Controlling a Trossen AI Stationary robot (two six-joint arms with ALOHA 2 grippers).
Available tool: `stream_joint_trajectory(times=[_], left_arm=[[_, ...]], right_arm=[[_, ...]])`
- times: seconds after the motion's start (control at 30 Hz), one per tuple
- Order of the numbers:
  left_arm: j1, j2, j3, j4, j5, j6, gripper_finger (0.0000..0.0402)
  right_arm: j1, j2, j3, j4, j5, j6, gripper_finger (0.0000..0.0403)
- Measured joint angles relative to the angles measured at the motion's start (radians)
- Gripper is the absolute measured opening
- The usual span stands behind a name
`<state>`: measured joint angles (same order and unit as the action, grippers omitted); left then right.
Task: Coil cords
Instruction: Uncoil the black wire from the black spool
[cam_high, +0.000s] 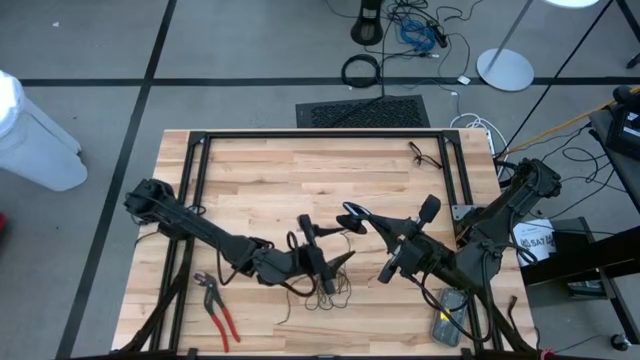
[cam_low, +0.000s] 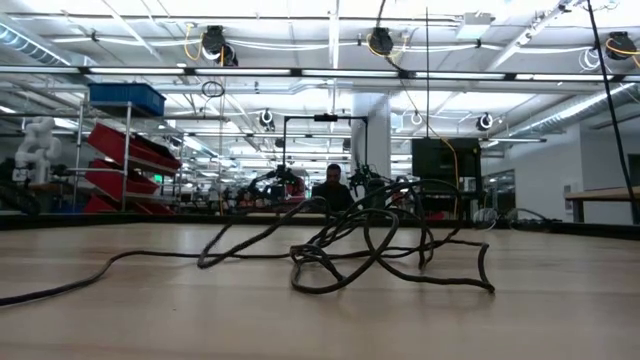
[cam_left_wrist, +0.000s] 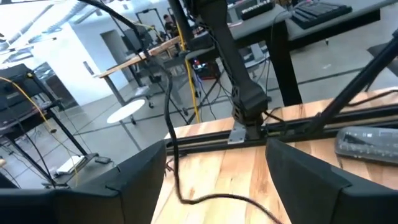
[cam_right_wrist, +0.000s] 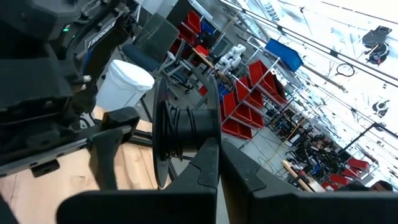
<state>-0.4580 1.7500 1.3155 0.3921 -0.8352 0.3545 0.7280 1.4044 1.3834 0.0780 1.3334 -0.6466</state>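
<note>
**K:** Right gripper (cam_high: 352, 214) is clamped on the small round dark spool wound with part of the thin black wire-like cord (cam_high: 322, 287), held above the wooden counter (cam_high: 270, 170). Rest of the cord lies in a loose tangle mid-counter, under the left gripper (cam_high: 335, 265), which hangs with fingers spread, holding nothing.

**M:** Risk?

**K:** Pull the spool up and the tangle may tighten into a knot instead of a coil. Loops could also snag on the left fingers (cam_left_wrist: 130, 180).

**M:** Anything in the way?

**K:** Red-handled pliers (cam_high: 218, 308) near the front-left edge, well apart. Grey remote-like device (cam_high: 447, 318) front-right, under the right arm. Black frame rails around the counter.
</note>
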Motion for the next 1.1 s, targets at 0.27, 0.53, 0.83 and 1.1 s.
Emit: stream_joint_trajectory(times=[0.27,0.53,0.83,1.1], left_arm=[[-0.020,-0.008,0.000,0.026,-0.050,0.063,0.0223],[-0.040,-0.008,0.000,0.052,-0.101,0.106,0.0143],[-0.033,-0.008,0.000,0.037,-0.103,0.099,0.0106],[-0.024,-0.008,0.000,0.036,-0.104,0.099,0.0103]], right_arm=[[0.000,0.000,0.000,0.000,0.000,-0.001,0.0000],[0.000,0.000,0.000,0.000,0.000,-0.001,0.0000],[0.000,0.000,0.000,0.000,0.000,0.000,0.0000],[0.000,0.000,0.000,0.000,0.000,0.000,0.0000]])
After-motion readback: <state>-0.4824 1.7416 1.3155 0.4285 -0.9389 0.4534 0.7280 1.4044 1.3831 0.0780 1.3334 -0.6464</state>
